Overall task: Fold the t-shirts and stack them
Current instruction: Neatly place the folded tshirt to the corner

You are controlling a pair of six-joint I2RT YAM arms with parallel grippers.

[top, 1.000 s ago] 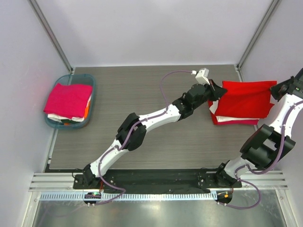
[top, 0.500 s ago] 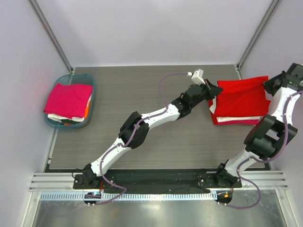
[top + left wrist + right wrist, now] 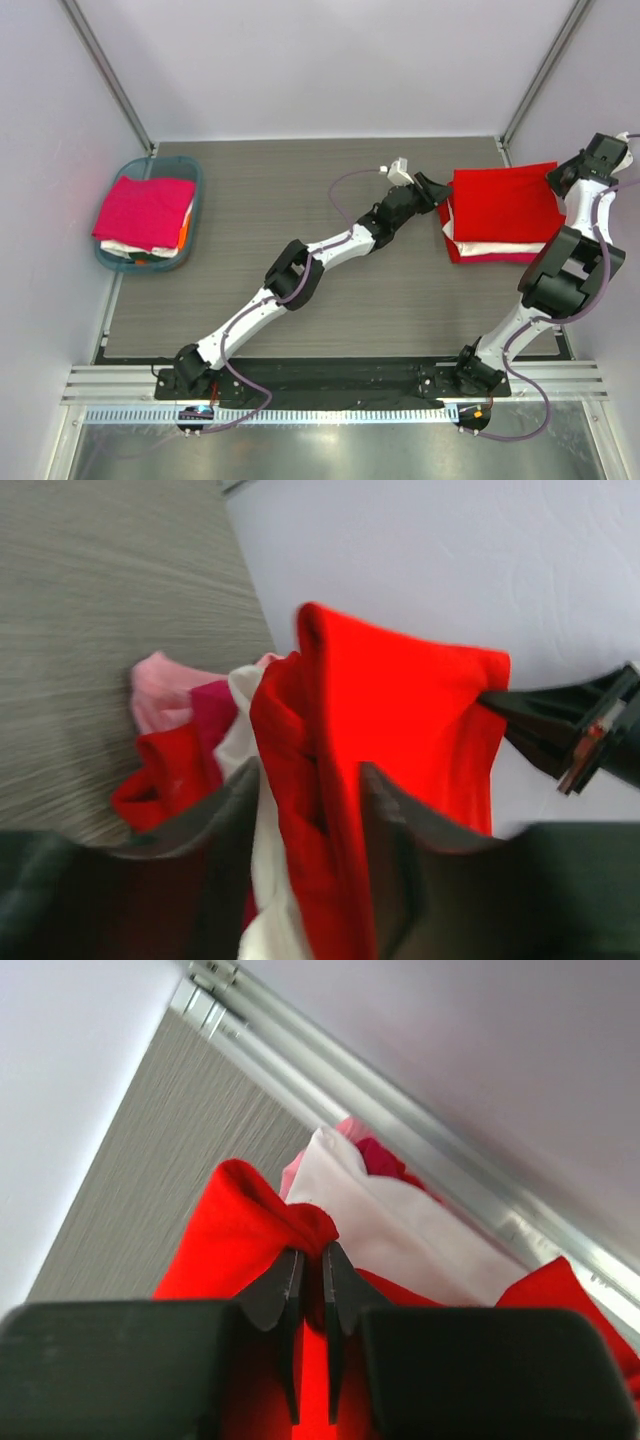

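A bright red t-shirt (image 3: 500, 205) is held spread over a pile at the table's right side; white (image 3: 490, 250) and red layers show at the pile's near edge. My left gripper (image 3: 437, 192) is opening around a thick fold of the shirt's left edge (image 3: 400, 710), with the cloth between its fingers (image 3: 305, 775). My right gripper (image 3: 562, 178) is shut on the shirt's far right corner (image 3: 240, 1230), pinched at the tips (image 3: 312, 1255). A white shirt (image 3: 390, 1220) and pale pink and magenta cloth (image 3: 160, 690) lie under it.
A teal basket (image 3: 112, 258) stands at the left edge, with a folded magenta shirt (image 3: 145, 210) on top of white and orange ones. The right wall and its aluminium rail (image 3: 470, 1200) are close behind the pile.
Both grippers carried the red shirt left and toward the back. The right gripper came down toward the far right corner, and the shirt now lies more squarely over the pile.
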